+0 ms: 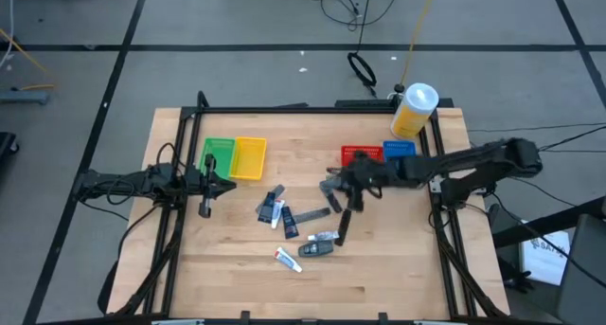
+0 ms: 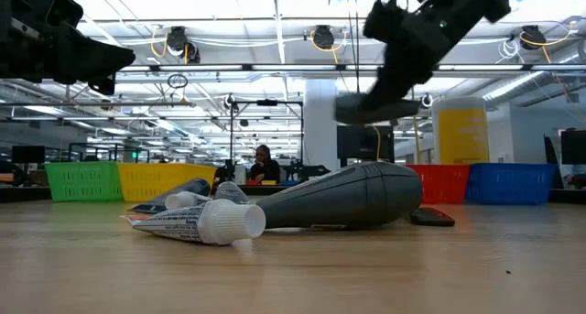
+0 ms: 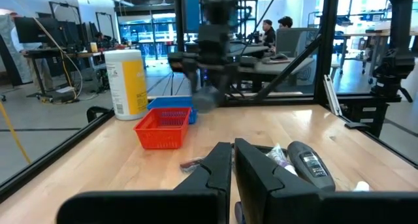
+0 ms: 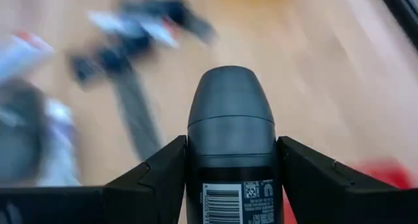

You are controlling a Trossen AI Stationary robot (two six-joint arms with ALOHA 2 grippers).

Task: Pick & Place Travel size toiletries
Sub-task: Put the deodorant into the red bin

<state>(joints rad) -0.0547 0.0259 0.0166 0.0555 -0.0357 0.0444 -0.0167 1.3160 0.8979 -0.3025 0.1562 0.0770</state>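
Several travel toiletries lie in the middle of the table: dark tubes and sachets, a flat dark sachet, a dark bottle and a white tube. In the low view the white-capped tube and a big grey bottle lie on their sides. My right gripper hangs over the table's middle, shut on a dark grey round-capped bottle. My left gripper is shut and waits at the table's left side. My right gripper pinches the dark grey bottle between its two fingers by the labelled body just below the cap. The cap end sticks out past the fingertips. The bottle is lifted clear of the table.
Green and yellow baskets stand at the far left, red and blue baskets at the far right. The yellow white-capped jar stands at the far right corner. A black frame rail borders the table. Bare wood lies along the near edge.
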